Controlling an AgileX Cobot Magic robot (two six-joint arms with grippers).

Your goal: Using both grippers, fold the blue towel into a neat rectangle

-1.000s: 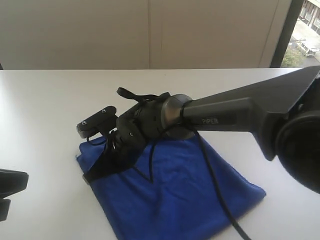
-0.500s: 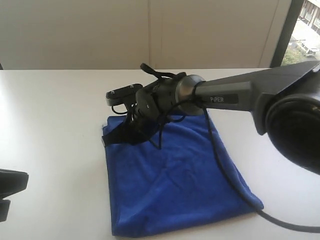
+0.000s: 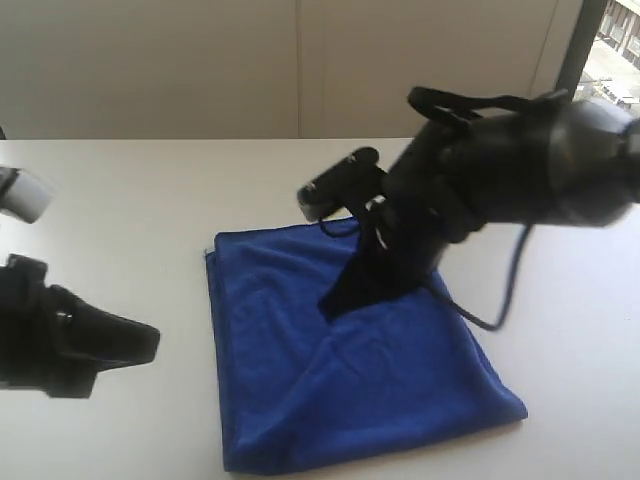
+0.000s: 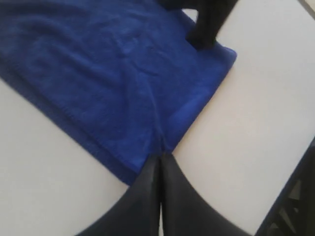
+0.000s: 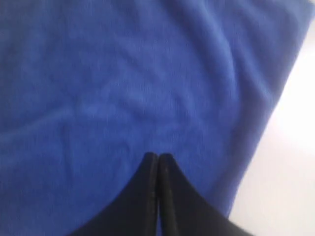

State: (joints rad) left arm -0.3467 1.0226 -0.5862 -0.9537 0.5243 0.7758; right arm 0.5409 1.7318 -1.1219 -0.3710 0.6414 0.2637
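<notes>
Presently: blue towel [image 3: 350, 360], folded flat on surface [image 3: 120, 200]. Left pincer [image 4: 160, 164], right pincer [image 5: 157, 160]: both closed, empty, probably for smoothing.

The white table [image 3: 140, 200] is smooth and matte, with a plain, unmarked top. A blue towel [image 3: 300, 390] lies flat on it, right of the middle, as a rough four-sided shape. Its left edge runs straight, its near right corner juts outward, and soft creases cross it. Bare tabletop shows along every edge.
</notes>
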